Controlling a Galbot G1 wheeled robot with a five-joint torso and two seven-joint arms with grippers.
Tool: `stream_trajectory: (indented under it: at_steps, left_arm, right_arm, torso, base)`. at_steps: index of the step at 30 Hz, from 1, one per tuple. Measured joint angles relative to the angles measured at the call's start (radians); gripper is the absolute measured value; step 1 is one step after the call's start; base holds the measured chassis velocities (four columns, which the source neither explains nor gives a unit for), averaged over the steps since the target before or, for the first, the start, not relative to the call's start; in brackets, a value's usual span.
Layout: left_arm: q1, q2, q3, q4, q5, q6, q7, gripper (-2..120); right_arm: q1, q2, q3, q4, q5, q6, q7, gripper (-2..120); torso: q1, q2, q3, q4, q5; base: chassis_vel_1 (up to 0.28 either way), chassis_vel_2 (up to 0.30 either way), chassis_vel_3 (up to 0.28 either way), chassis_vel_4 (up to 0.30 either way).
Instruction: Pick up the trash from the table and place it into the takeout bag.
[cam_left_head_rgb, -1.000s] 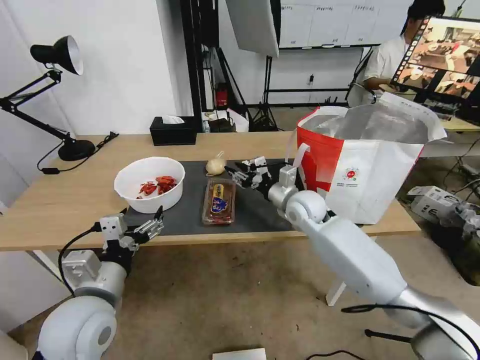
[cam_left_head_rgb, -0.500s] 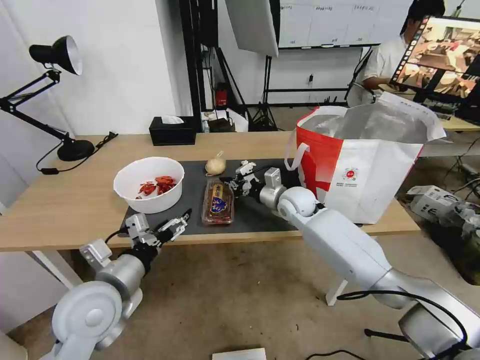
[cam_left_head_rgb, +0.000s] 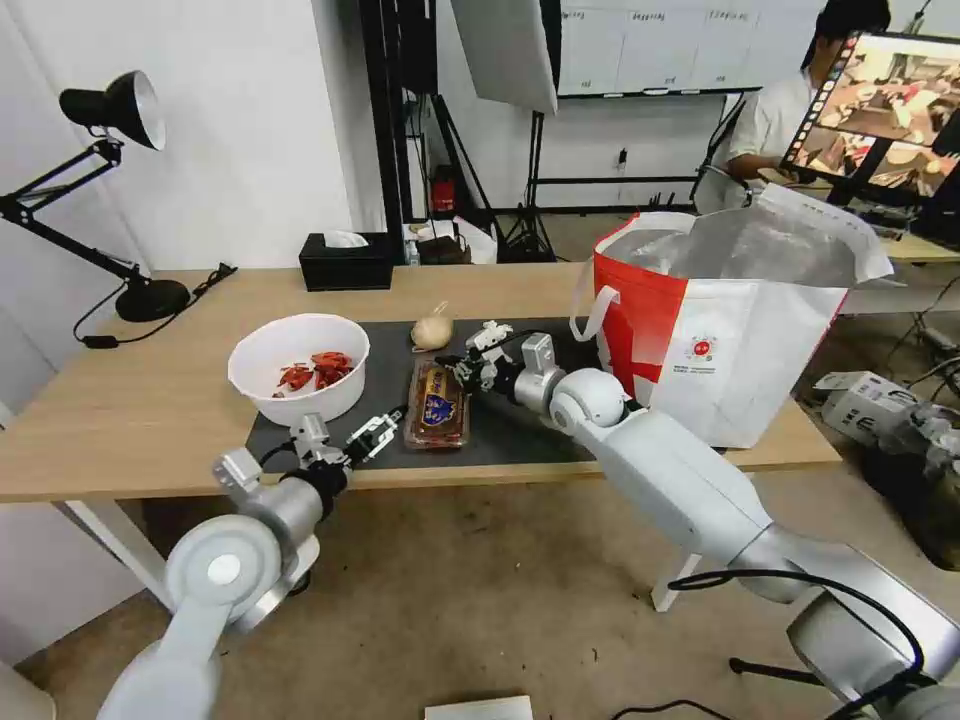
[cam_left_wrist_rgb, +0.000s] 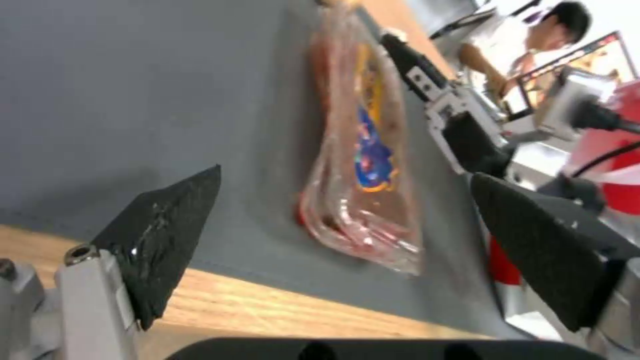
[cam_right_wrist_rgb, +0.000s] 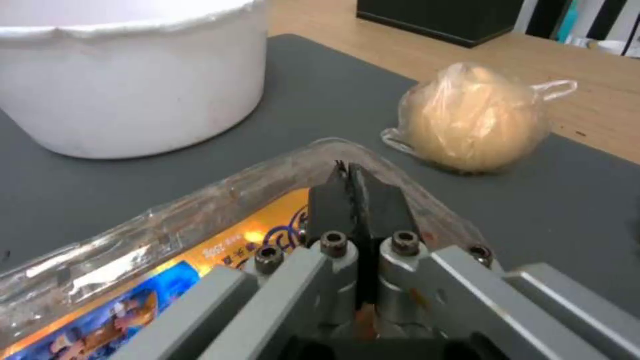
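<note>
On the table (cam_left_head_rgb: 140, 400) lies a dark mat (cam_left_head_rgb: 515, 425) with the trash. A white bowl (cam_left_head_rgb: 298, 365) with red scraps stands at its left, a clear tray (cam_left_head_rgb: 437, 403) in the middle, a small beige pouch (cam_left_head_rgb: 432, 331) behind it. My right gripper (cam_left_head_rgb: 457, 362) is shut, its tips (cam_right_wrist_rgb: 348, 172) at the tray's (cam_right_wrist_rgb: 167, 250) far right corner, just in front of the pouch (cam_right_wrist_rgb: 473, 120). My left gripper (cam_left_head_rgb: 388, 427) is open just before the tray's (cam_left_wrist_rgb: 363, 165) near left end, fingers (cam_left_wrist_rgb: 167, 220) spread wide. The takeout bag (cam_left_head_rgb: 740, 350) stands open on the right.
A black tissue box (cam_left_head_rgb: 346, 262) sits at the table's back edge and a black desk lamp (cam_left_head_rgb: 110, 110) at the far left. The bag's white loop handle (cam_left_head_rgb: 590, 300) hangs toward the mat. Bare wood lies left of the bowl.
My left arm has swung right and forward along the table's front edge, up to the tray. My right gripper has slid left and down to the tray's far corner.
</note>
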Motion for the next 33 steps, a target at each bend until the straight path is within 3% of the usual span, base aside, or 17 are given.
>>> stream_trajectory:
  at_steps: [7,33]
  left_arm:
    - [-0.023,-0.004,0.013,0.026,-0.005,0.007,-0.034,100]
    - [-0.092,-0.044,0.084,0.089,-0.028,-0.004,-0.045,100]
  right_arm:
    - [-0.005,-0.002,-0.001,0.002,0.0,-0.002,0.003,0]
    - [-0.03,-0.017,0.012,0.018,0.001,-0.005,0.008,0]
  torso:
    - [0.0,0.0,0.0,0.0001,0.0]
    - [0.0,0.0,0.0,0.0001,0.0]
  base:
    - [0.0,0.0,0.0,0.0]
    - [0.0,0.0,0.0,0.0]
